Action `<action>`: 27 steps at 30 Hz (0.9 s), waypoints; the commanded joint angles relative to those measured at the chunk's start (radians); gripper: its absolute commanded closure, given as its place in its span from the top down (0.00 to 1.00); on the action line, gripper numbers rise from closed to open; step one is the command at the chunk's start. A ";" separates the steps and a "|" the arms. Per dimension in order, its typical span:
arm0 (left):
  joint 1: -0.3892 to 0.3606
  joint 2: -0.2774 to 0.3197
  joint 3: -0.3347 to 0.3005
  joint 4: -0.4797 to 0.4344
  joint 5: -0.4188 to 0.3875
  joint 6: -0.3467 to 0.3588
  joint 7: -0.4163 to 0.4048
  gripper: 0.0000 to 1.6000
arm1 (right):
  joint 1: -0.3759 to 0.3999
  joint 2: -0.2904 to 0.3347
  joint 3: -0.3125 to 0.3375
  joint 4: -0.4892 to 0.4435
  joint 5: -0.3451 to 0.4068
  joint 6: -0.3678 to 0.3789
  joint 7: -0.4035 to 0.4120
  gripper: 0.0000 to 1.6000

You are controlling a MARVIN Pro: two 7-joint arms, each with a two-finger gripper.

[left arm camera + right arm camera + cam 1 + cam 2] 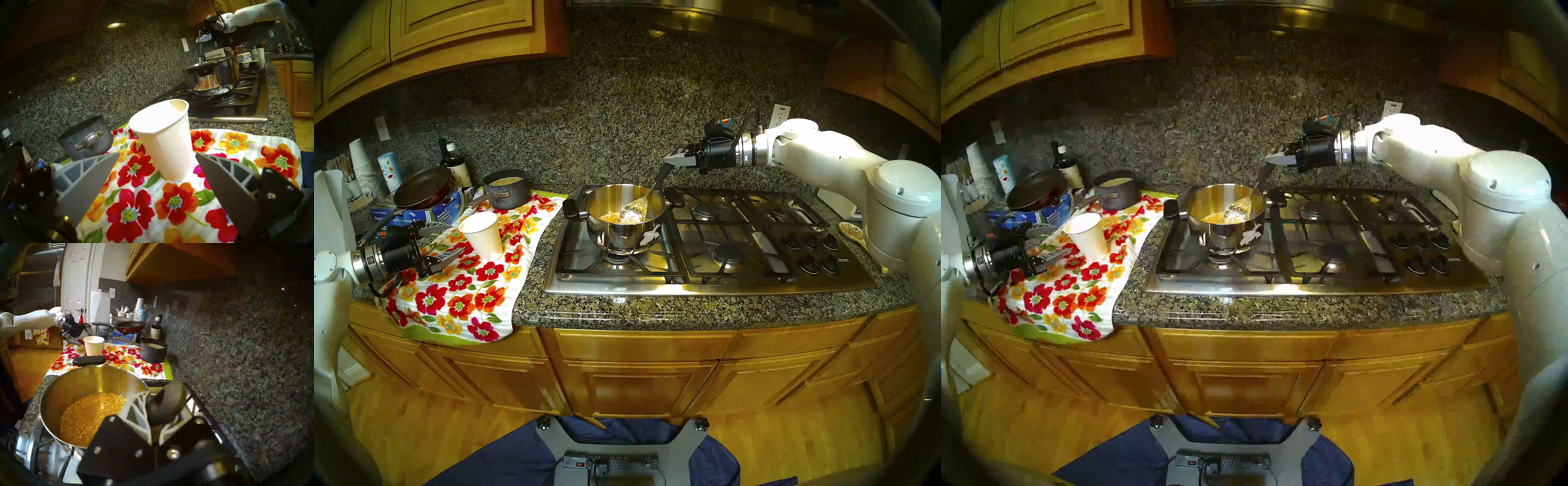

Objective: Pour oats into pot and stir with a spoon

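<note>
The shiny steel pot [621,234] [1229,234] [217,74] [68,387] stands on the front left burner of the stove, and tan oats [612,217] [88,414] cover its bottom. My right gripper [670,159] [1271,159] is shut on the black handle of the spoon [634,210] [1239,208] [167,404], above the pot's back rim. The spoon slants down into the pot, its silver bowl resting in the oats. My left gripper [444,242] [157,154] stands open over the flowered towel, just left of an upright white paper cup [482,236] [163,137].
A small dark grey saucepan [507,188] sits on the flowered towel [460,292] behind the cup. A dark frying pan [422,186] lies on a blue box at the far left, with bottles and stacked cups behind. Stove knobs [811,249] are at the right.
</note>
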 commanded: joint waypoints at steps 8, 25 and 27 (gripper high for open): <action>-0.024 0.015 -0.020 -0.014 -0.016 0.001 -0.001 1.00 | 0.016 -0.142 0.052 0.092 0.039 0.010 -0.040 0.00; -0.024 0.015 -0.020 -0.014 -0.017 0.002 -0.001 1.00 | 0.060 -0.058 0.092 -0.017 0.061 0.037 0.151 0.00; -0.024 0.015 -0.020 -0.014 -0.016 0.001 -0.001 1.00 | 0.068 -0.039 0.091 -0.030 0.058 0.041 0.162 0.00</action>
